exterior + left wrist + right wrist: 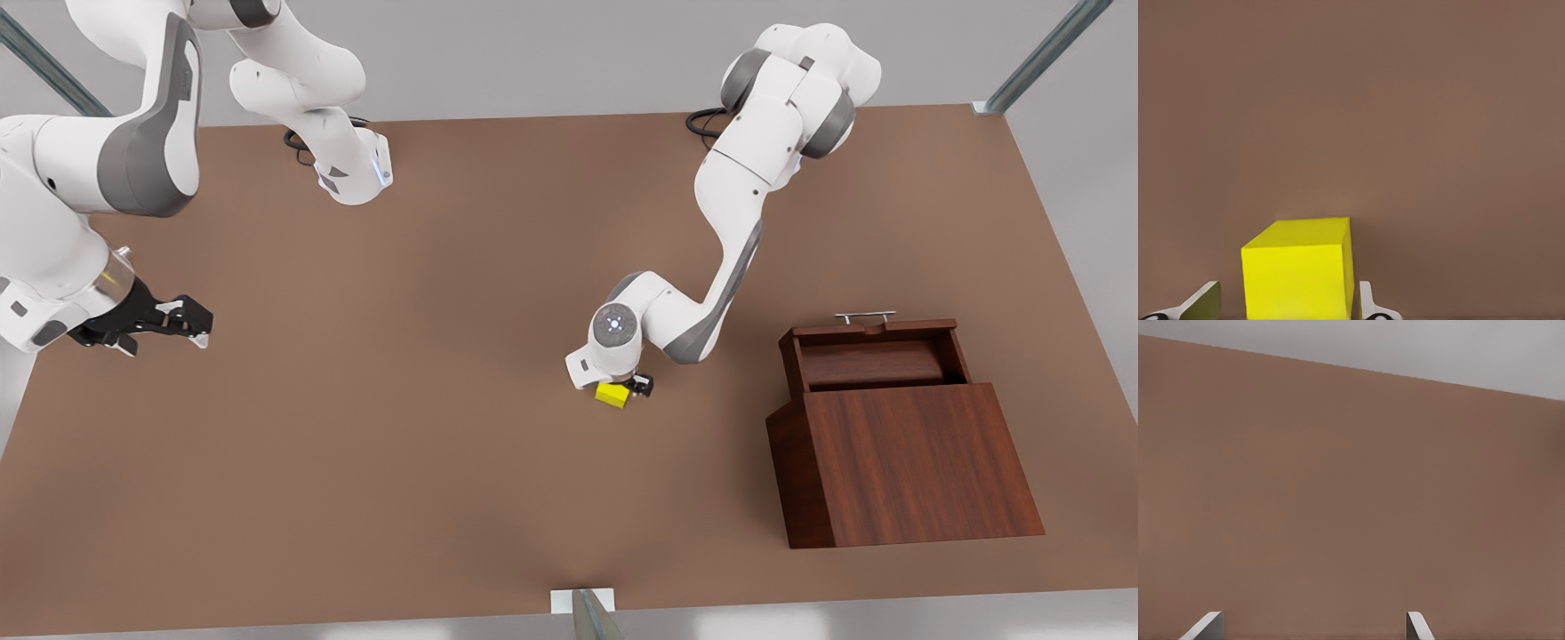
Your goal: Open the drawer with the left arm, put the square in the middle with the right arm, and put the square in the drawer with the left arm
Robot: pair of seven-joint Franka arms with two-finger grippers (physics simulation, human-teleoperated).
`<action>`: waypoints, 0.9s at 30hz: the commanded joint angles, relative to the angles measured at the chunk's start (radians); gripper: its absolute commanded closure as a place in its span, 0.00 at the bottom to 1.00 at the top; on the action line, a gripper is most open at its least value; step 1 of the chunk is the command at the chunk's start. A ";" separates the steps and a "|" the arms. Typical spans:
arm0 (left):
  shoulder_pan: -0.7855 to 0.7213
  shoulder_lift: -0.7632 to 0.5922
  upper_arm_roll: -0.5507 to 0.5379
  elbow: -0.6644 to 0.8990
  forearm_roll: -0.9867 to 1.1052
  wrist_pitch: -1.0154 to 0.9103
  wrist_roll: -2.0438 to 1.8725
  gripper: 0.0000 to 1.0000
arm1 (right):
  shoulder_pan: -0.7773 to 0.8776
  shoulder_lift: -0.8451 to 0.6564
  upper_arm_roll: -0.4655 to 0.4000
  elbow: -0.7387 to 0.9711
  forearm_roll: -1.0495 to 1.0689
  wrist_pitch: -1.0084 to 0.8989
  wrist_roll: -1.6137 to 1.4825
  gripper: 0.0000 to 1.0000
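The square, a small yellow cube, rests on the brown tabletop near the middle. My left gripper is down over it. In the left wrist view the square sits between the two fingers of the left gripper; one fingertip is almost against it and a strip of table shows beside the other, so it is open. The drawer stands pulled out of the cabinet, handle at the far side. My right gripper waits open at the front view's left, above bare table, also seen as the right gripper.
The wooden cabinet stands on the front view's right, near the front table edge. Both arm bases are at the back edge. A metal bracket sits at the front edge.
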 commanded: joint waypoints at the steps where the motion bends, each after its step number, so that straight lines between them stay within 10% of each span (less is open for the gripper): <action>1: 0.000 0.005 0.000 0.000 0.000 0.000 0.000 0.00 | 0.001 0.000 0.000 0.000 0.000 0.002 0.000 0.00; 13: -0.012 0.028 0.002 -0.049 0.002 0.058 -0.015 0.00 | -0.004 0.001 0.000 0.000 0.005 0.002 0.000 0.00; 17: -0.012 0.029 0.003 -0.049 0.002 0.068 -0.017 0.22 | -0.005 -0.002 -0.002 0.021 0.011 0.000 -0.001 0.00; 27: -0.012 0.031 0.003 -0.048 0.011 0.072 -0.017 0.28 | -0.004 0.001 0.000 0.020 0.012 0.002 -0.001 0.00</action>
